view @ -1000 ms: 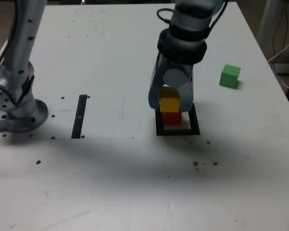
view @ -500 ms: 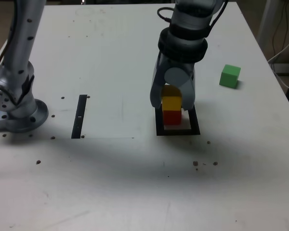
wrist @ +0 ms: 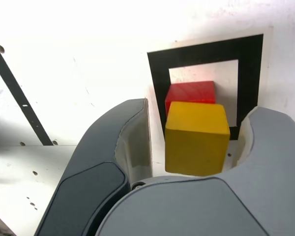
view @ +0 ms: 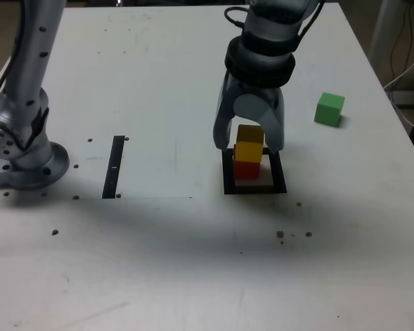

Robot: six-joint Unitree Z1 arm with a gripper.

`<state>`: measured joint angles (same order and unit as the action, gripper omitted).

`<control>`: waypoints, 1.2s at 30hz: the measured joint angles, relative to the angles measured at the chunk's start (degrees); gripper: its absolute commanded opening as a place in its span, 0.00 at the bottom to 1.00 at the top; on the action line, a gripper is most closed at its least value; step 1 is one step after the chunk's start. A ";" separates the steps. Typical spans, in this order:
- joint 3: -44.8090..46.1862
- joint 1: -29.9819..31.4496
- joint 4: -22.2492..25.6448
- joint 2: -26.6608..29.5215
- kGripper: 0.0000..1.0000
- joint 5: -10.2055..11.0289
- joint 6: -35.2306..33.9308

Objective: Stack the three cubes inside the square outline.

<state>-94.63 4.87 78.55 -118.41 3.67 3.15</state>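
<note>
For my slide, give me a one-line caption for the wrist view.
Open gripper straddling the yellow cube stacked on the red cube inside the square outline.

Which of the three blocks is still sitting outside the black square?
The green block, alone toward the exterior view's right. The yellow block sits on the red block inside the square.

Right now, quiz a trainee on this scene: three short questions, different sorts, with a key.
1. True or false: the yellow cube sits on the red cube.
2. Which cube is outside the outline? A red, B green, C yellow.
3. Fill in: the gripper is ____ around the yellow cube.

Key: 1 true. 2 B, the green cube lies toward the exterior view's right. 3 open, gaps show beside both fingers in the wrist view.
</note>
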 measured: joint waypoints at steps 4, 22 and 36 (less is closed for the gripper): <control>0.42 -0.01 0.12 0.01 0.99 0.02 0.00; -24.43 -4.01 7.85 -5.85 0.99 4.49 24.73; -43.43 -10.61 11.28 -20.67 0.98 8.81 37.47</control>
<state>-138.06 -5.74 89.83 -139.08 12.48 40.62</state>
